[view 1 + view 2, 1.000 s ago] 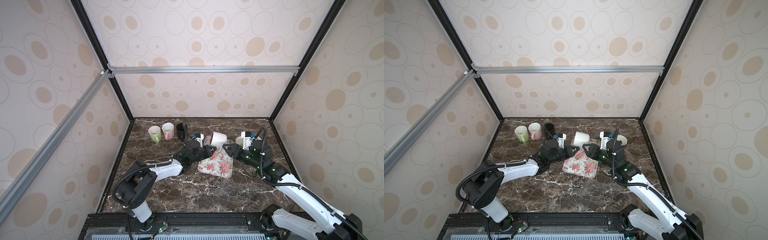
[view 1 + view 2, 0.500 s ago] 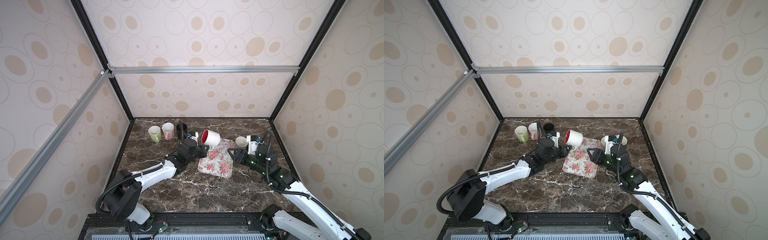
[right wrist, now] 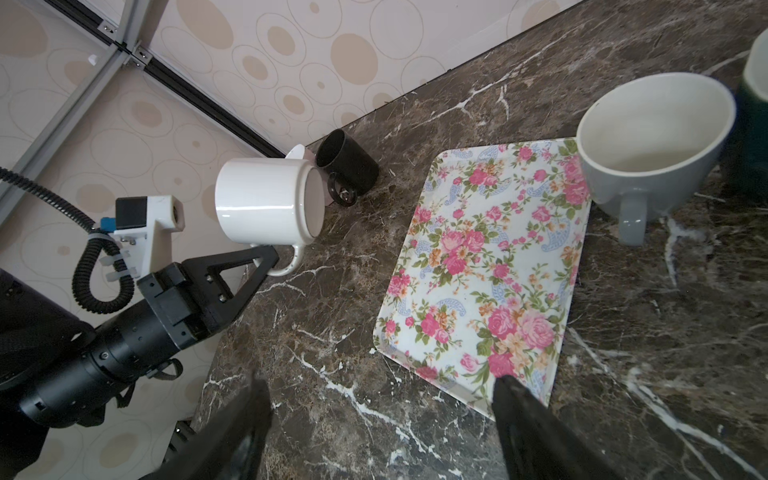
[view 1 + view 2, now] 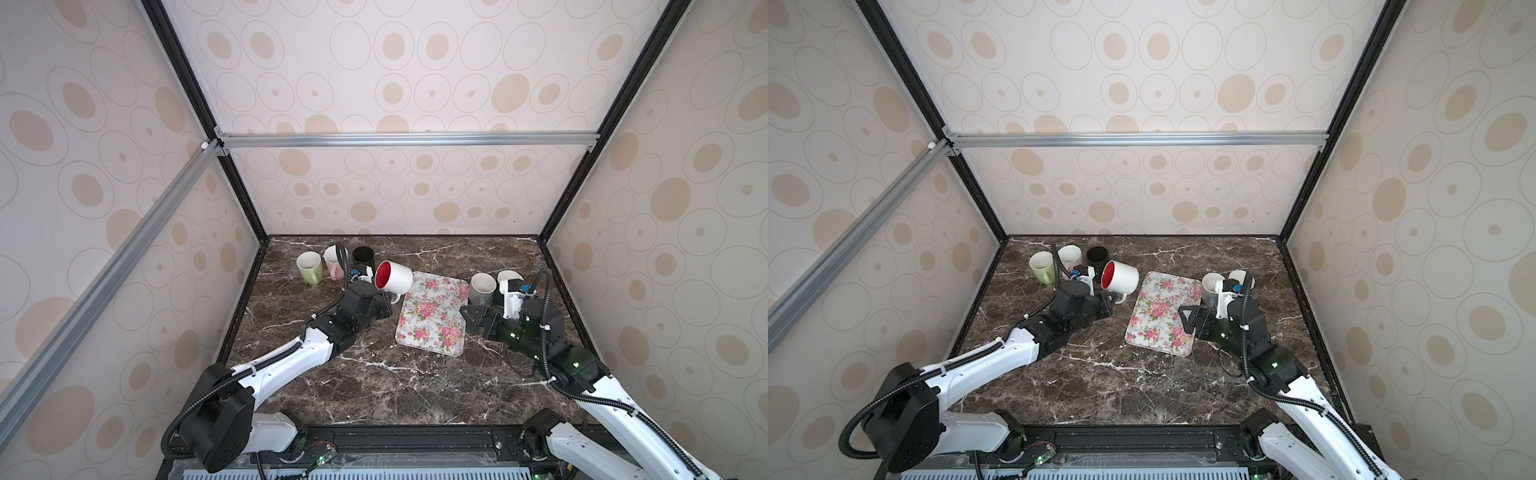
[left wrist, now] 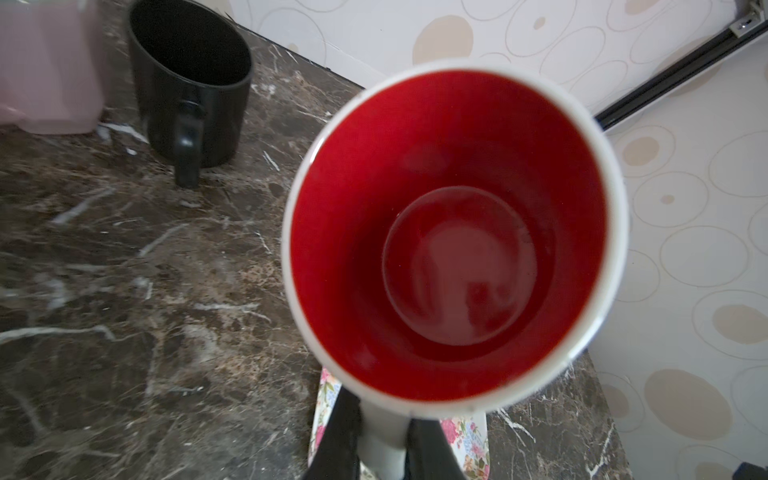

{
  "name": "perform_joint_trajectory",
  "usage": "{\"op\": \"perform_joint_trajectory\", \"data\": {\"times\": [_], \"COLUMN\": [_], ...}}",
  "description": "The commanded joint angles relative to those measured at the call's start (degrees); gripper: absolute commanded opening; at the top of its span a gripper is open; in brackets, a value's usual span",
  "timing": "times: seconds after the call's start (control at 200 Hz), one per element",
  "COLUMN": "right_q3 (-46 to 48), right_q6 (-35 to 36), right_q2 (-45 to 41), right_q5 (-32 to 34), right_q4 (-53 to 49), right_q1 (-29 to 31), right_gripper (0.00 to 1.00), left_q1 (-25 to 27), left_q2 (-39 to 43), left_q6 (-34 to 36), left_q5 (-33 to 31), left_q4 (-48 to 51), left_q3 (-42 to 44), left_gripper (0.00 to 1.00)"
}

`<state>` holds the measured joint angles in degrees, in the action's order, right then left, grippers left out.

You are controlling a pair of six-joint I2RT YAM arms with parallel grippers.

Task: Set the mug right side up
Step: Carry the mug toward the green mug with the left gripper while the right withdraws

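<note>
The mug (image 4: 395, 276) is being gripped sideways by the left end effector (image 5: 383, 444); the right end effector (image 3: 380, 386) is being held open.

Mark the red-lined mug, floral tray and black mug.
red-lined mug (image 4: 401, 274), in a top view, white outer wall.
floral tray (image 4: 432, 316), in a top view, bare flowered middle.
black mug (image 5: 220, 124), left wrist view, outer wall.

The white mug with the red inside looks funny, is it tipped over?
Yes, the white mug is sideways in the air, its handle pinched by the left gripper. The black mug and grey mug stand upright. Nothing looks spilled or broken.
</note>
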<state>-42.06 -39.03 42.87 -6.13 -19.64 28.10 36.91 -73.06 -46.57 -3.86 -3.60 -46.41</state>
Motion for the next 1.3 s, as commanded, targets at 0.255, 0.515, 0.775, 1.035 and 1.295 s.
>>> {"op": "perform_joint_trajectory", "data": {"times": [0.255, 0.515, 0.775, 1.035, 1.295], "right_q3": [-0.3, -0.3, -0.8, 0.5, 1.0], "right_q6": [1.9, 2.9, 3.5, 4.0, 4.0], "right_q2": [-0.4, -0.8, -1.5, -3.4, -3.4], "right_q5": [-0.3, -0.4, -1.2, -0.6, -1.4], "right_q4": [-4.8, -6.4, -9.8, -11.4, -11.4], "right_q1": [-0.7, -1.1, -1.4, -1.5, -1.4], "right_gripper": [0.87, 0.87, 0.87, 0.87, 0.87], "left_q1": [-1.0, -2.0, -4.7, -7.8, -11.0], "left_q2": [9.5, 14.0, 17.6, 17.9, 16.2], "left_q6": [3.9, 6.3, 7.4, 8.2, 10.2], "left_q5": [-9.7, -14.7, -17.1, -17.1, -19.5], "left_q4": [4.5, 11.3, 13.5, 14.7, 18.0], "left_q3": [-0.3, -0.2, 1.7, 2.4, 1.1], "left_gripper": [0.0, 0.0, 0.0, 0.0, 0.0]}}
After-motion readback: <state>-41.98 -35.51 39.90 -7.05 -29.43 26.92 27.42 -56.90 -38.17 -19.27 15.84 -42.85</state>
